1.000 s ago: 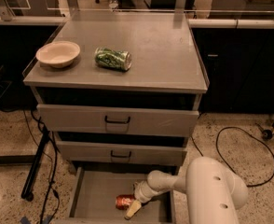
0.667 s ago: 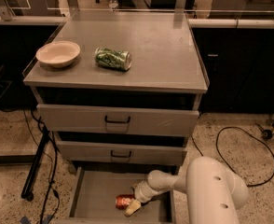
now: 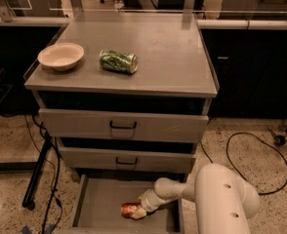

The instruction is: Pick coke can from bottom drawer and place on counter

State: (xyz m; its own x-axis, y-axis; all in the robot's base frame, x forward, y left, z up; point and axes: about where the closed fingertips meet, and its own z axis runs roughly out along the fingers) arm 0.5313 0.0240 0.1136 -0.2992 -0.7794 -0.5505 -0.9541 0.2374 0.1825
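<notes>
The coke can, red with a silver end, lies on its side on the grey floor of the open bottom drawer. My gripper reaches down into that drawer from the right on a white arm and sits right against the can's right end. The counter, the flat grey top of the cabinet, is above the two shut upper drawers.
A cream bowl and a green patterned can lying on its side rest on the counter's left half. A black stand leg and cables are on the floor left of the cabinet; a black cable loops at the right.
</notes>
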